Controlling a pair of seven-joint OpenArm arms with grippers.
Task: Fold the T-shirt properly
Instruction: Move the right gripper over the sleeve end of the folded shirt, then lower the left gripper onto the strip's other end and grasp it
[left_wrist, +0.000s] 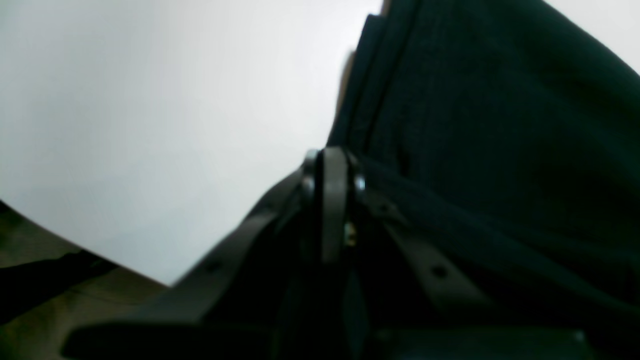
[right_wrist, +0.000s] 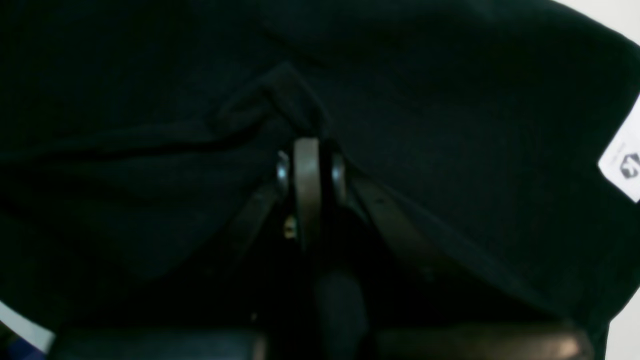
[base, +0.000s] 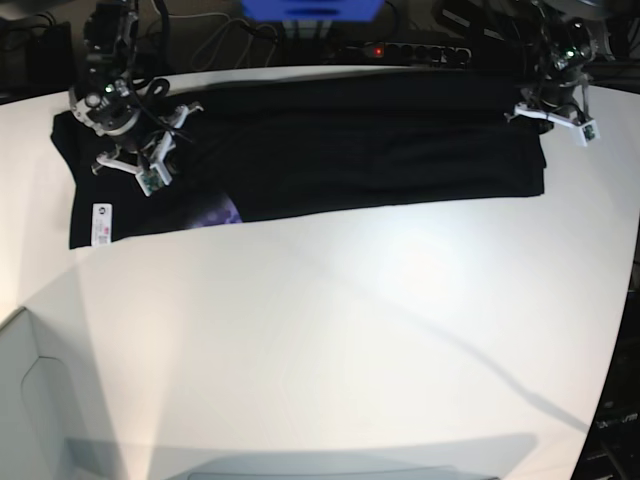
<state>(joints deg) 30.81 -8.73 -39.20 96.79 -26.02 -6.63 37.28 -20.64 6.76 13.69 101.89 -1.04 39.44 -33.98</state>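
- The T-shirt (base: 340, 150) is black and lies flat at the far side of the white table (base: 330, 330). It is folded into a long band that runs from one side of the table to the other.
- A small white label (base: 100, 222) sits on the shirt's near corner, on the left in the base view. The same label (right_wrist: 622, 162) shows at the right edge of the right wrist view.
- A bit of purple print (base: 215, 212) peeks out at the shirt's near edge, close to the label.
- The right gripper (right_wrist: 306, 150) is at the shirt's end by the label. Its jaws are pinched together, and a little ridge of black cloth bunches up right at the tips. It seems to be nipping that cloth.
- The left gripper (left_wrist: 334, 160) is at the shirt's other end, at the edge of the cloth. Its jaws are pressed tight together too. The picture is blurry, so I cannot tell if cloth is caught between them.
- Behind the table there is a power strip (base: 405, 50) with a red light and a blue box (base: 312, 10).
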